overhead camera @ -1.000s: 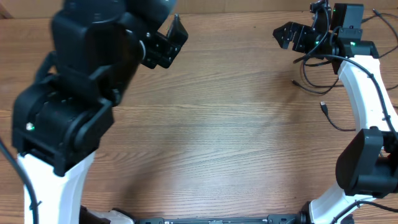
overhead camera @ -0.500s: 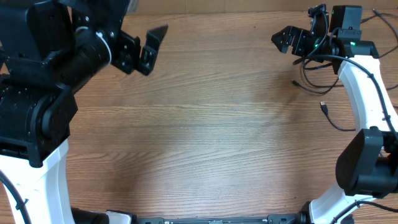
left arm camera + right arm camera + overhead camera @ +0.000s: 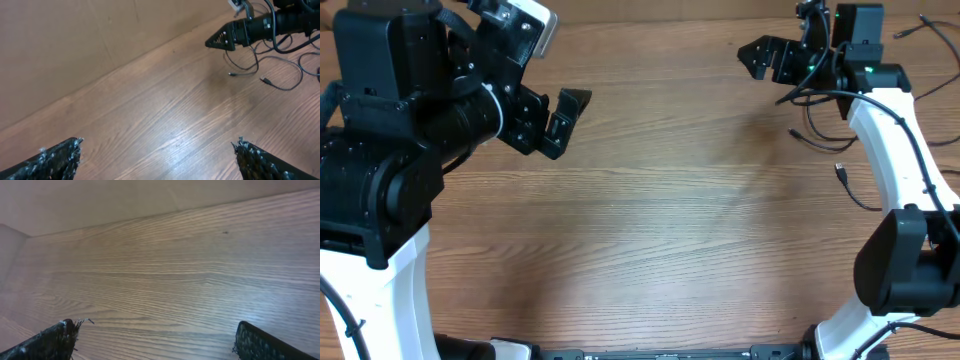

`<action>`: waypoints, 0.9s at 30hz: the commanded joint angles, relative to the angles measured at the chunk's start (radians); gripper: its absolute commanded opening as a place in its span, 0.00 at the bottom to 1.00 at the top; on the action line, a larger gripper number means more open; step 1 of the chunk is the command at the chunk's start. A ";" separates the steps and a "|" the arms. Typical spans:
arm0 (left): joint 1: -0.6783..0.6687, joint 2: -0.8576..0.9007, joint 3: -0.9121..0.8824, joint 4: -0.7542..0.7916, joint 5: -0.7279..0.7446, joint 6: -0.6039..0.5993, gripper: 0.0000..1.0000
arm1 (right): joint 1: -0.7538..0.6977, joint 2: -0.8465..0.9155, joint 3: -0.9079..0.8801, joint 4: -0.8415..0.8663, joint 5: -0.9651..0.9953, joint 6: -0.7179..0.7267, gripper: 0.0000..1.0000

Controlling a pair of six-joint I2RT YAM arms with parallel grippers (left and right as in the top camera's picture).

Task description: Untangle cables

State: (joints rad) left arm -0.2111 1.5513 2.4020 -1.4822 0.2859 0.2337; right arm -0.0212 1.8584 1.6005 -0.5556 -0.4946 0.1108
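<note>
The cables point(image 3: 840, 172) are loose thin black strands with small plug ends, lying on the wooden table point(image 3: 670, 220) at the right, under my right arm. They also show at the upper right of the left wrist view point(image 3: 263, 79). My right gripper point(image 3: 761, 58) is open and empty, above the table's far edge, just left of the strands. In its own view point(image 3: 155, 327) only bare wood lies between its fingers. My left gripper point(image 3: 565, 122) is open and empty at the far left, well away from the cables; its wrist view point(image 3: 157, 145) shows bare wood between the fingers.
Thicker black wires point(image 3: 815, 90) hang from the right arm over the strands. Another thin cord point(image 3: 912, 31) lies at the far right corner. A brown wall point(image 3: 75, 45) borders the table's far edge. The right gripper point(image 3: 225, 39) shows in the left wrist view.
My left arm has moved toward the table's near edge, its gripper now lower than before. My right gripper has shifted slightly left. The cables have not moved.
</note>
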 commanded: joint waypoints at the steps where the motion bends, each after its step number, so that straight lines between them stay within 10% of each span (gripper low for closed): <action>1: 0.003 -0.007 0.015 -0.011 0.018 -0.021 0.99 | 0.014 -0.011 0.051 0.024 -0.007 -0.004 1.00; 27: 0.003 -0.007 0.015 -0.011 0.018 -0.021 1.00 | -0.008 -0.010 0.093 -0.159 0.145 -0.011 1.00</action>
State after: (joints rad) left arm -0.2111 1.5513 2.4020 -1.4944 0.2890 0.2337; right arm -0.0113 1.8584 1.6653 -0.7120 -0.4026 0.1070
